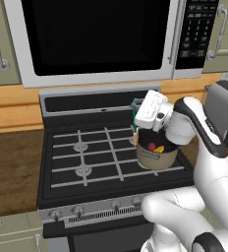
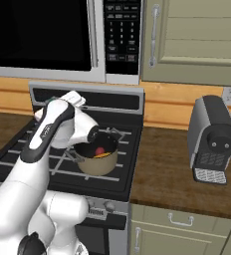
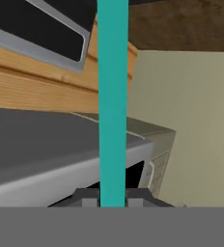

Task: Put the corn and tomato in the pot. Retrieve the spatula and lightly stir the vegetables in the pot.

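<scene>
The tan pot [image 1: 157,158] stands on the stove's right front burner, with the dark red tomato [image 1: 152,146] and the yellow-orange corn [image 1: 159,148] lying inside it. From the right base view, the pot [image 2: 96,160] also shows the tomato [image 2: 100,151] and corn [image 2: 104,155] side by side. My gripper [image 3: 113,198] is shut on the spatula [image 3: 113,96], whose teal handle runs straight up between the fingertips. In the left base view the hand hovers just above and behind the pot, and the spatula [image 1: 134,118] hangs at the pot's back left rim, blade end low.
The black stove [image 1: 81,152] has bare grates to the left of the pot. A microwave [image 1: 96,39] hangs low above the cooktop. A grey coffee machine [image 2: 213,139] stands on the wooden counter to the right. Cabinet doors flank the microwave.
</scene>
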